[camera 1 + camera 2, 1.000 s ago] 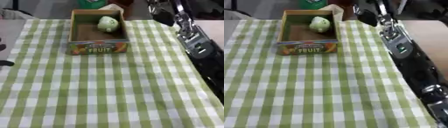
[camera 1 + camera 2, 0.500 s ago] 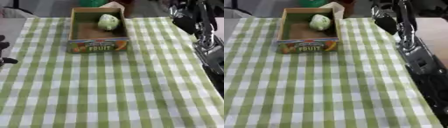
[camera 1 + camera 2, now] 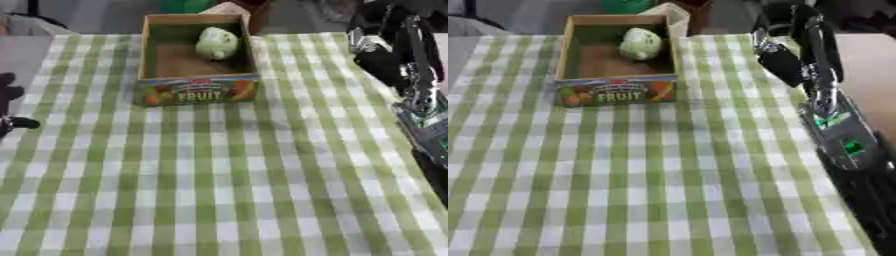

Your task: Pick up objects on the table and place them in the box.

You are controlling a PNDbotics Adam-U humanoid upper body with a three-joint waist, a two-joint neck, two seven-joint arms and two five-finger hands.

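Observation:
A cardboard box (image 3: 614, 92) with "FRUIT" printed on its front wall stands at the far middle of the table. Inside it, toward the back right corner, lies a pale green rounded object (image 3: 640, 43). My right hand (image 3: 783, 59) hangs over the cloth to the right of the box, apart from it, fingers relaxed and holding nothing. Its black and silver forearm runs down the right side. My left hand (image 3: 9, 97) shows only as dark fingers at the left edge, open, well away from the box.
A green-and-white checked cloth (image 3: 219, 175) covers the table. Beyond the far edge are a green shape (image 3: 627, 5) and dark clutter. The table's right edge (image 3: 846, 60) lies just past my right arm.
My right hand has drawn away from beside the box, moving right and toward me. The box and the green object have stayed put; my left hand has moved a little right, further into view.

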